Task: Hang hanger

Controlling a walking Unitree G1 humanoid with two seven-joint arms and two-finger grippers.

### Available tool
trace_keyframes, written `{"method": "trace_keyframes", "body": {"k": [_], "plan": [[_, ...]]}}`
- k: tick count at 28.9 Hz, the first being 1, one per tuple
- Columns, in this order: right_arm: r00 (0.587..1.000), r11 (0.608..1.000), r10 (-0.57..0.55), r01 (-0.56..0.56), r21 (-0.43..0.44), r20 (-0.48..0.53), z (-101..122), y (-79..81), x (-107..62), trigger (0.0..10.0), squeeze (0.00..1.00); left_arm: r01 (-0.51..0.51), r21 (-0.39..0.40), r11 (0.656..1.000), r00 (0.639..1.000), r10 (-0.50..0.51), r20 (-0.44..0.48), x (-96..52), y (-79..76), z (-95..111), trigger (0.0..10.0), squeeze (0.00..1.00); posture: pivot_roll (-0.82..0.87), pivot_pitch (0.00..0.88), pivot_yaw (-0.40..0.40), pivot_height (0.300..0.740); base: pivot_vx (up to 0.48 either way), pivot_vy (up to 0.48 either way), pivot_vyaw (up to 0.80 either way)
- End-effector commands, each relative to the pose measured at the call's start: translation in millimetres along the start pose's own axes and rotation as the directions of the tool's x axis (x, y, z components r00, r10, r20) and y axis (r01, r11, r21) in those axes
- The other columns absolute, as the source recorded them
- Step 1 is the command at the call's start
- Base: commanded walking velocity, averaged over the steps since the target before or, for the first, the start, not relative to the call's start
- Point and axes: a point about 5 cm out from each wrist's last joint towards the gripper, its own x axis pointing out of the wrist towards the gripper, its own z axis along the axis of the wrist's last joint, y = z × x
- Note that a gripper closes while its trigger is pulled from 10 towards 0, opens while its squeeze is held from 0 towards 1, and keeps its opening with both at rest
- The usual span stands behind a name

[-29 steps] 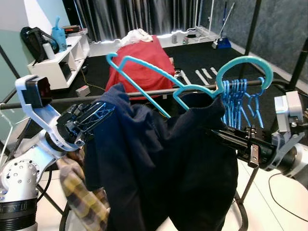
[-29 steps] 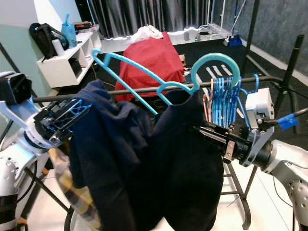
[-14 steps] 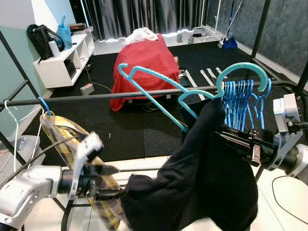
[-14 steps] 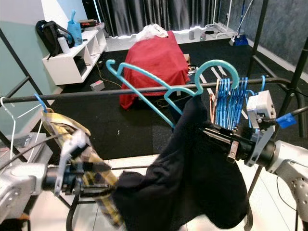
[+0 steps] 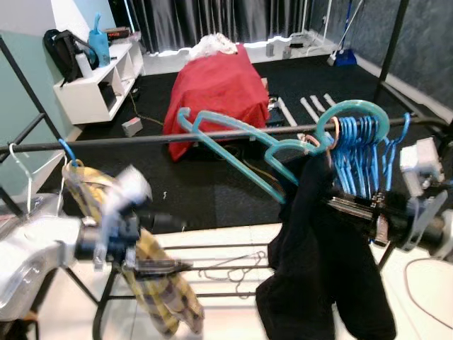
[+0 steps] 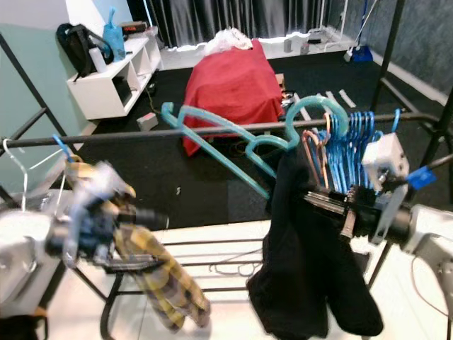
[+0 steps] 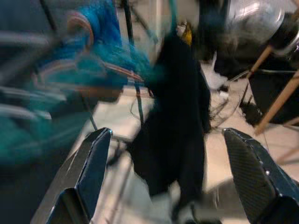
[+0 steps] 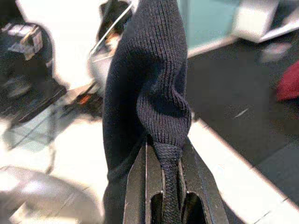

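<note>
My right gripper [image 8: 163,196] pinches the dark garment [image 5: 322,269] beside the rail [image 5: 177,138]; my left gripper [image 7: 168,182] hangs wide open, empty.

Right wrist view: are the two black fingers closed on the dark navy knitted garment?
Yes: the right gripper has its two black fingers pressed against a fold of the dark navy knitted garment.

Right claw [image 5: 336,205] clamped on dark garment [image 5: 322,269], which droops below it from teal hanger [image 5: 283,152] in front of rail [image 5: 177,138]. Bunch of blue hangers [image 5: 361,152] just above that claw. Left claw [image 5: 173,265] blurred, well apart from garment, plaid cloth [image 5: 159,283] just beside it. Red cover [image 5: 216,88] far beyond.
</note>
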Motion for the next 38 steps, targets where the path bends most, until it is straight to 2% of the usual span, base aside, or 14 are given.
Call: {"method": "trace_keyframes", "body": {"k": [1,3,5,7,8,9,12,15,21,27,33,34,38], "plan": [[0.994,0.995,0.098,-0.098,-0.007,-0.041,-0.8,9.5,3.9,0.0,0.00,0.008,0.053,0.999,0.996,-0.012,0.086,-2.9,1.5,14.3,10.0,0.00,-0.17,0.000,0.050,0.740,0.000,0.000,0.00],[0.988,0.990,0.143,-0.142,0.012,-0.064,-3.3,13.6,4.4,0.0,0.00,0.029,0.084,0.996,0.994,-0.038,0.101,-1.6,0.7,21.9,10.0,0.00,-0.17,0.000,0.047,0.740,0.000,0.000,0.00],[0.968,0.975,0.220,-0.218,0.036,-0.121,-6.8,18.6,5.0,0.0,0.00,0.088,0.127,0.988,0.995,-0.093,0.033,4.0,0.6,26.2,10.0,0.00,-0.17,0.000,0.041,0.740,0.000,0.000,0.00],[0.961,0.971,0.238,-0.235,0.039,-0.138,-7.5,19.1,5.1,0.0,0.00,0.109,0.134,0.985,0.994,-0.111,0.005,5.8,0.2,26.3,10.0,0.00,-0.17,0.000,0.041,0.740,0.000,0.000,0.00],[0.949,0.964,0.266,-0.266,0.021,-0.167,-4.7,18.0,7.6,0.0,0.00,0.168,0.120,0.979,0.980,-0.153,-0.124,20.1,1.2,11.5,10.0,0.00,-0.17,0.000,0.043,0.740,0.000,0.000,0.00],[0.949,0.964,0.266,-0.266,0.021,-0.167,-4.7,18.0,7.6,0.0,0.00,0.168,0.120,0.979,0.980,-0.153,-0.124,20.1,1.2,11.5,10.0,0.00,-0.17,0.000,0.043,0.740,0.000,0.000,0.00],[0.940,0.958,0.283,-0.288,0.004,-0.191,-3.7,17.5,10.5,0.0,0.00,0.200,0.101,0.975,0.964,-0.178,-0.198,29.3,1.5,-1.9,10.0,0.00,-0.17,0.000,0.044,0.740,0.000,0.000,0.00],[0.928,0.948,0.307,-0.319,-0.024,-0.213,-3.7,18.1,19.0,0.0,0.00,0.238,0.035,0.971,0.946,-0.223,-0.236,42.6,-2.2,-20.3,10.0,0.00,-0.18,0.000,0.047,0.740,0.000,0.000,0.00],[0.922,0.939,0.321,-0.339,-0.051,-0.217,0.7,18.3,23.8,0.0,0.00,0.206,-0.011,0.979,0.939,-0.201,-0.278,53.2,-1.3,-33.8,10.0,0.00,-0.18,0.000,0.050,0.740,0.000,0.000,0.00],[0.920,0.936,0.324,-0.345,-0.064,-0.220,2.6,18.6,24.9,0.0,0.00,0.175,-0.036,0.984,0.934,-0.177,-0.311,54.5,0.7,-39.9,10.0,0.00,-0.18,0.000,0.050,0.740,0.000,0.000,0.00],[0.913,0.930,0.334,-0.360,-0.078,-0.233,4.1,17.7,27.5,0.0,0.00,0.164,-0.057,0.985,0.910,-0.173,-0.376,57.5,2.1,-49.1,10.0,0.00,-0.18,0.000,0.051,0.740,0.000,0.000,0.00],[0.913,0.928,0.335,-0.362,-0.084,-0.232,4.7,17.5,28.9,0.0,0.00,0.180,-0.077,0.981,0.900,-0.196,-0.390,58.3,-0.3,-51.2,0.0,0.00,-0.18,0.000,0.052,0.740,0.000,0.000,0.00],[0.913,0.926,0.337,-0.366,-0.096,-0.230,6.5,16.8,31.6,0.0,0.00,0.189,-0.109,0.976,0.886,-0.217,-0.410,61.6,-3.5,-56.0,0.0,0.00,-0.18,0.000,0.053,0.740,0.000,0.000,0.00]]}}
